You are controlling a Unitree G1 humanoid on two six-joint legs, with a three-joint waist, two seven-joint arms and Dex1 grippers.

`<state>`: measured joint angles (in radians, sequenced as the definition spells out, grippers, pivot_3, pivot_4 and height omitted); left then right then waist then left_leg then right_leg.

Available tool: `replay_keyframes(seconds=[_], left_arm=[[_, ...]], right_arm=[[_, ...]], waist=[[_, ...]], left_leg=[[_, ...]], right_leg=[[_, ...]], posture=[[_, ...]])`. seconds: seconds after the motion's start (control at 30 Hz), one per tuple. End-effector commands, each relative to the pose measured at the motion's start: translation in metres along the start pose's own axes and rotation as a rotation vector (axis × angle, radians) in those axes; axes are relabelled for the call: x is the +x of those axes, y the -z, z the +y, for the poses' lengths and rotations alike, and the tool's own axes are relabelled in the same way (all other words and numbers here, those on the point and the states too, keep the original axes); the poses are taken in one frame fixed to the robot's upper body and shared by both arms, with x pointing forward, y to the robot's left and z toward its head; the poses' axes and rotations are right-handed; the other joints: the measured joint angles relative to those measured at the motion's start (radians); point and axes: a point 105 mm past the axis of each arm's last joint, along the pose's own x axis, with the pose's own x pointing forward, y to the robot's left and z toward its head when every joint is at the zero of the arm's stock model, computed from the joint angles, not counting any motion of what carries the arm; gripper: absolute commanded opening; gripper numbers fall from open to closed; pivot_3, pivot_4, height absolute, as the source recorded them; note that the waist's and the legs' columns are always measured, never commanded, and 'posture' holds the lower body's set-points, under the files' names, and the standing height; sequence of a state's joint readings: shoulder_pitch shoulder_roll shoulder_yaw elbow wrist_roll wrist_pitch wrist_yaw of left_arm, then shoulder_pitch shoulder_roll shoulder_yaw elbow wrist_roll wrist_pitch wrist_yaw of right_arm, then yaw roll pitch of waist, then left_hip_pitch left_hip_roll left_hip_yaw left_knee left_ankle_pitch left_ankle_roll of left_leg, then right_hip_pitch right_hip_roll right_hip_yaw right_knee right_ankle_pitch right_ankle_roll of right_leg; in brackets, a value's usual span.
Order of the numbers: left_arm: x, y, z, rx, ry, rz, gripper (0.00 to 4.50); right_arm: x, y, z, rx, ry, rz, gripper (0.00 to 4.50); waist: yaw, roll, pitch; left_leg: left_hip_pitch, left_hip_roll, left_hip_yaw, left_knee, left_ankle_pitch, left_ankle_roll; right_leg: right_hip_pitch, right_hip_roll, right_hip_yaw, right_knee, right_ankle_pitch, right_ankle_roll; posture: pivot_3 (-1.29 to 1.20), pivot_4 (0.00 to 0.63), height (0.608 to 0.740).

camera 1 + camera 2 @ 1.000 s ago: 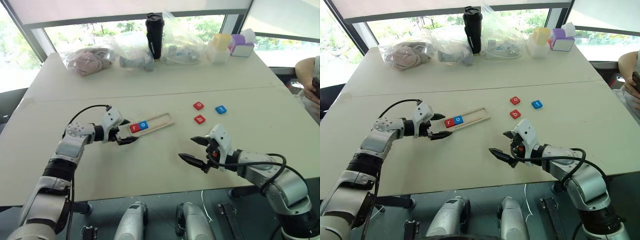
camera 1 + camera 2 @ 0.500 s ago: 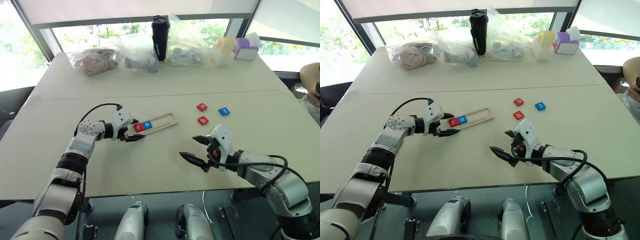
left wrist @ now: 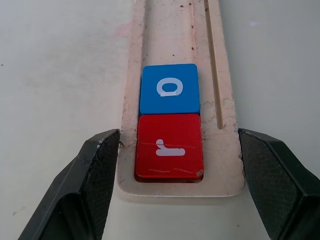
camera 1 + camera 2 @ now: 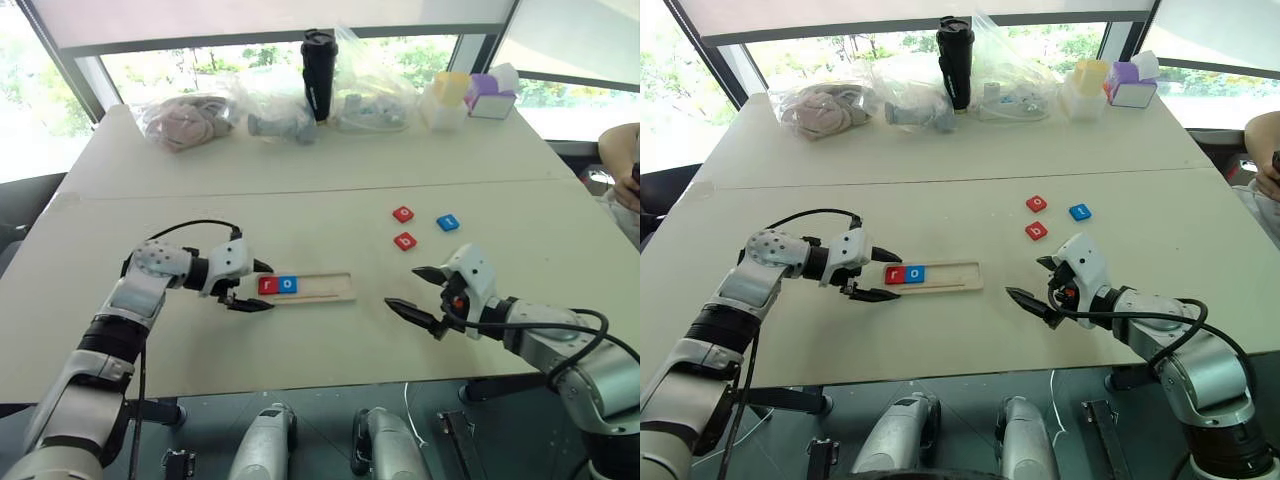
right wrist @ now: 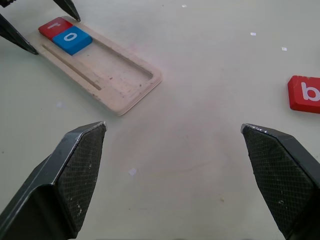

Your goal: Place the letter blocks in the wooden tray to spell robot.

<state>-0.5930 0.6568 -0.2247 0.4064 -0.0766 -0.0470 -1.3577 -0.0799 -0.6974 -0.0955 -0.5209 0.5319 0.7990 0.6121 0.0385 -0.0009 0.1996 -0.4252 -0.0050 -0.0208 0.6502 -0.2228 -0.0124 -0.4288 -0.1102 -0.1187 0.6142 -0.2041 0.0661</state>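
Observation:
The wooden tray lies crosswise on the table in front of me. At its left end sit a red "r" block and a blue "o" block, side by side. My left gripper is shut on that end of the tray, one finger against each long edge. Three loose blocks lie further back on the right: a red "o", a blue "t" and a red "b". My right gripper hovers open and empty to the right of the tray, nearer than the red "b".
Along the table's far edge stand a black tumbler, plastic bags with things in them, and pastel yellow and purple boxes. A person's arm shows at the right edge.
My left gripper has shut on the tray's left end. The tray, earlier slanted away to the right, now lies level and nearer to me. My right gripper has drifted a little to the right.

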Motion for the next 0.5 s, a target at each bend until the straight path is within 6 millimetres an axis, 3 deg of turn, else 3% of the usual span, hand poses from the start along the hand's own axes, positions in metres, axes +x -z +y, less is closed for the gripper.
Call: replay_keyframes(seconds=[0.03,0.1,0.17,0.2,0.37,0.5], left_arm=[[0.004,0.002,-0.006,-0.005,0.032,0.016,3.13],[0.006,0.004,-0.007,-0.02,0.024,0.015,3.13],[0.007,0.005,-0.008,-0.026,0.021,0.015,4.17],[0.006,0.005,-0.008,-0.026,0.024,0.018,4.44],[-0.001,0.01,0.0,-0.006,-0.037,0.055,4.44],[-0.022,0.002,0.008,-0.032,-0.093,0.038,4.44]], right_arm=[[-0.003,-0.008,-0.003,-0.024,0.019,-0.032,4.5],[-0.001,-0.008,-0.001,-0.021,0.016,-0.033,4.5],[0.0,-0.007,-0.001,-0.02,0.015,-0.031,4.5],[0.0,-0.007,-0.002,-0.02,0.015,-0.029,4.5],[0.0,-0.007,-0.009,-0.022,0.03,-0.026,4.5],[0.009,-0.009,-0.036,-0.016,0.154,-0.048,4.5]], waist=[[0.0,0.0,0.0],[0.0,0.0,0.0],[0.001,0.0,0.0],[0.001,0.0,0.0],[0.001,0.0,0.0],[-0.002,0.0,0.0]], left_leg=[[0.0,0.0,0.0,0.0,0.0,0.0],[0.0,0.0,0.0,0.0,0.0,0.0],[0.0,0.0,0.0,0.0,0.0,0.0],[0.0,0.0,0.0,0.0,0.0,0.0],[0.0,0.0,0.0,0.0,0.0,0.0],[0.0,0.0,0.0,0.001,0.0,0.0]], right_leg=[[0.0,0.0,0.0,0.0,0.0,0.0],[0.0,0.0,0.0,0.0,0.0,0.0],[0.0,0.0,0.0,0.0,0.001,0.002],[0.0,0.0,0.0,0.0,0.001,0.002],[0.0,0.0,0.0,0.0,0.001,0.001],[0.0,0.001,0.0,0.001,0.001,0.0]], posture=[[0.0,0.15,0.74],[0.0,0.15,0.74],[0.0,0.15,0.74],[0.0,0.15,0.74],[0.0,0.15,0.74],[0.0,0.15,0.74]])
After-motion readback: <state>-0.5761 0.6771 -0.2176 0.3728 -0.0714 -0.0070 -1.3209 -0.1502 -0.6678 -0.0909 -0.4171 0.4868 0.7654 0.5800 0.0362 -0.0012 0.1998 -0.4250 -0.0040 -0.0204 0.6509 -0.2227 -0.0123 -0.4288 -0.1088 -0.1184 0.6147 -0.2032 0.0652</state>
